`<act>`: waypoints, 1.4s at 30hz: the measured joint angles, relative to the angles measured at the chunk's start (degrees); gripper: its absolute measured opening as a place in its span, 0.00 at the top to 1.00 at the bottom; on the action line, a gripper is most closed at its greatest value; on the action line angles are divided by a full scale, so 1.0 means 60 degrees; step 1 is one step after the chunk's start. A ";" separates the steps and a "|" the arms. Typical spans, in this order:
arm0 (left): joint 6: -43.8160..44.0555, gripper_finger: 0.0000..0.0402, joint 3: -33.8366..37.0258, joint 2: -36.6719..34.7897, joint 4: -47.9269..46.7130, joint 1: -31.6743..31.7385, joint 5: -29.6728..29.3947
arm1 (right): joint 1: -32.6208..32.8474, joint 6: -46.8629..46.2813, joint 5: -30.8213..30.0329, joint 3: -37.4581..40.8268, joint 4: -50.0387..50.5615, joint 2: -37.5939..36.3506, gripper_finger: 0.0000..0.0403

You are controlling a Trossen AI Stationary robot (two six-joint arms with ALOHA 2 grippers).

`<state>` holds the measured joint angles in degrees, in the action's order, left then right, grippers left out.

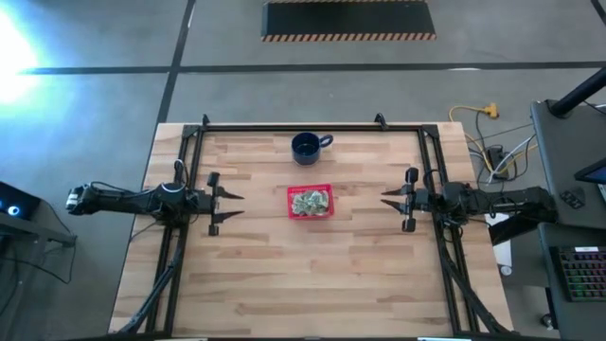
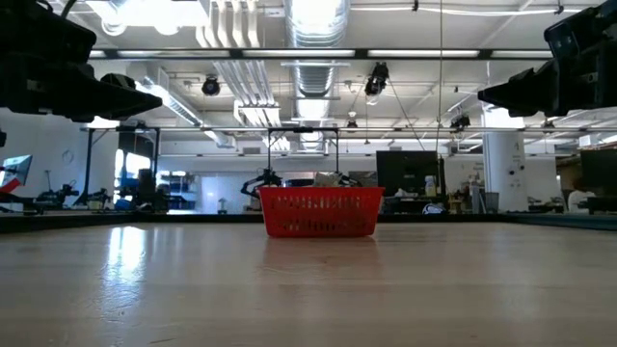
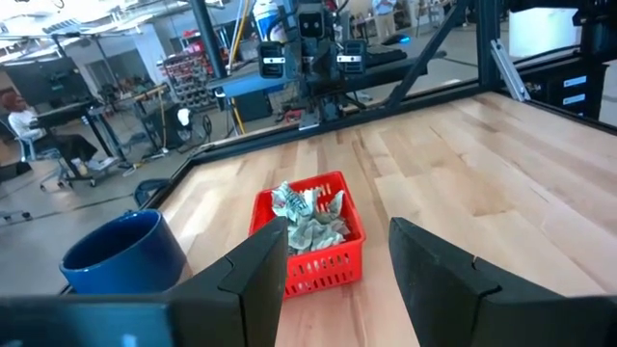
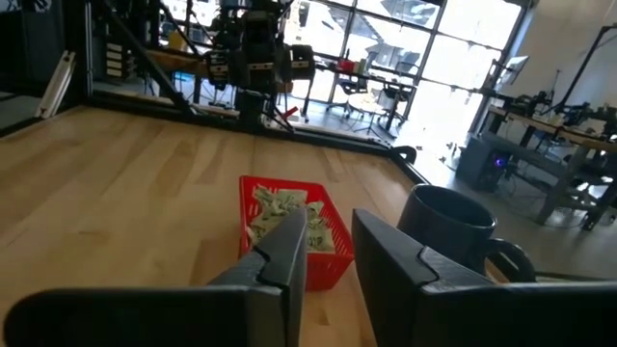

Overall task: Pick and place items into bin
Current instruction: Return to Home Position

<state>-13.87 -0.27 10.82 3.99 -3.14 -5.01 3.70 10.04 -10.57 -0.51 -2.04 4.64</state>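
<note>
You are seeing no writing that can be read: nothing legible is showing on the red bin (image 1: 310, 201) or the worktop (image 1: 284, 275), and the pale mark (image 1: 569, 198) on the dark unit (image 1: 559, 156) at the right is appearing too small.

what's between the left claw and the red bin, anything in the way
Nothing visible. Only bare table lies between the left claw and the red bin, which holds the packets. The blue mug stands beyond the bin toward the far edge, off that line. The right claw waits on the bin's other side.
</note>
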 joint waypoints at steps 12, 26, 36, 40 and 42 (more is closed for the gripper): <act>0.0000 0.59 0.0000 0.0199 0.0001 0.0001 0.0003 | 0.0004 0.0000 0.0015 -0.0004 0.0000 0.0000 0.81; 0.0000 0.59 0.0000 0.0177 0.0011 0.0003 0.0006 | 0.0000 0.0000 0.0014 -0.0004 -0.0004 0.0000 0.80; 0.0000 0.59 0.0000 0.0195 0.0004 0.0000 0.0006 | 0.0004 0.0003 0.0011 -0.0004 -0.0004 0.0000 0.81; 0.0000 0.59 0.0000 0.0193 0.0005 0.0004 0.0006 | 0.0004 0.0000 0.0011 -0.0004 -0.0004 0.0000 0.82; -0.0001 0.59 0.0000 0.0173 0.0007 0.0003 0.0006 | 0.0002 0.0004 0.0011 -0.0004 -0.0004 0.0001 0.83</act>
<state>-13.87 -0.27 11.86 4.03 -3.12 -4.97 3.72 10.07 -10.50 -0.54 -2.07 4.65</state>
